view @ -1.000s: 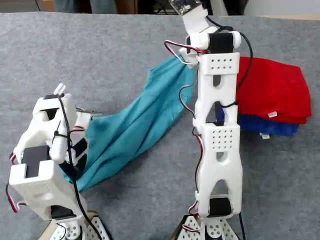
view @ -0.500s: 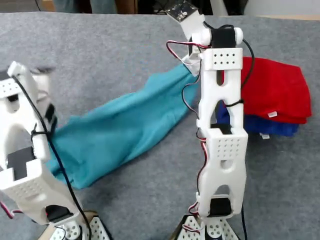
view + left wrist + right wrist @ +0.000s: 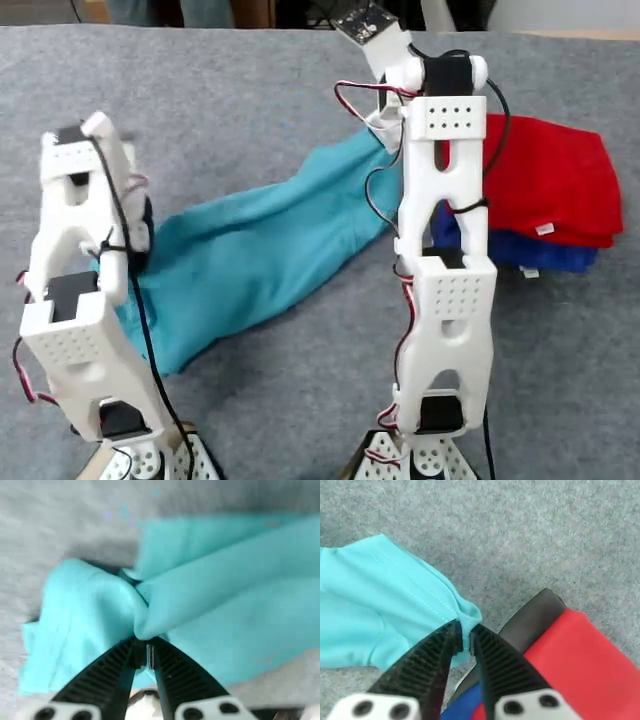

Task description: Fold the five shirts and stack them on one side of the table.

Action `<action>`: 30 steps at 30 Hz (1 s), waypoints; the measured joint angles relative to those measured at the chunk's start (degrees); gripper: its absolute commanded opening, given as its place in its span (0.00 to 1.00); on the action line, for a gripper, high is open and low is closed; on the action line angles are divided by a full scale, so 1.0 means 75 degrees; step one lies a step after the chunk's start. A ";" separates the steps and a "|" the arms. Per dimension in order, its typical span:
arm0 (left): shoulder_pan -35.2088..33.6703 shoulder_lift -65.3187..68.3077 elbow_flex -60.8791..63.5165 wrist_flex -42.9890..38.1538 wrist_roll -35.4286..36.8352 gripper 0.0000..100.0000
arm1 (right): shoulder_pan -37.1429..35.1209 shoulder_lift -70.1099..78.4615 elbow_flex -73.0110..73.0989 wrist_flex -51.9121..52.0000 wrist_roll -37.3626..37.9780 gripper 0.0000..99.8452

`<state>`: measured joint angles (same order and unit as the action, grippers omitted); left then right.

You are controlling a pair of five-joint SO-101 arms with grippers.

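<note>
While two tools (image 3: 146,647) (image 3: 465,630) pinch one teal shirt (image 3: 260,250), three shirts (image 3: 550,185) (image 3: 545,257) lie stacked.

Grey felt-like cover (image 3: 250,120) across the whole tabletop I'm watching, a wooden strip (image 3: 95,10) past its far edge, dark clutter (image 3: 300,12), possibly cables, behind.

The table cover (image 3: 200,100) is showing as rough, fuzzy grey felt, quite matt. The teal shirt (image 3: 260,260) is looking like thin, smooth cloth, creasing softly along a stitched hem. The red shirt (image 3: 550,180) and blue shirt (image 3: 545,258) on the right are reading as matt cloth too. The left arm (image 3: 75,330) and right arm (image 3: 445,290) are gleaming faintly in smooth white plastic. The left gripper (image 3: 146,652) and right gripper (image 3: 465,632) are showing black, ribbed, matt plastic.
</note>
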<state>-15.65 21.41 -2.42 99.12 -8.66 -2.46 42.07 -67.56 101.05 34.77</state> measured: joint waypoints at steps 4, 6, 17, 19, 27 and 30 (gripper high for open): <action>0.0305 -0.0445 0.1383 0.0094 -0.1114 0.03 | 0.0352 0.0000 0.0000 0.0000 0.0234 0.01; 0.0539 -0.1078 0.2215 0.0094 -0.1922 0.03 | 0.0434 0.0000 0.0000 0.0000 0.0258 0.01; 0.1043 -0.4653 0.4126 0.0094 -0.3552 0.33 | 0.0457 0.0000 0.0000 0.0000 0.0258 0.01; 0.0821 -0.4911 0.4009 0.0094 -0.3610 0.33 | 0.0457 0.0000 0.0000 0.0000 0.0258 0.01; -0.0434 -0.4947 0.1922 -0.0117 -0.3669 0.33 | 0.0457 0.0000 0.0000 0.0000 0.0258 0.01; -0.0457 -0.4149 0.1606 -0.0938 -0.1958 0.33 | 0.0457 0.0000 0.0000 0.0000 0.0258 0.01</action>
<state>-19.08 -9.71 9.63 92.09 -23.34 0.97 42.07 -67.56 101.05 36.70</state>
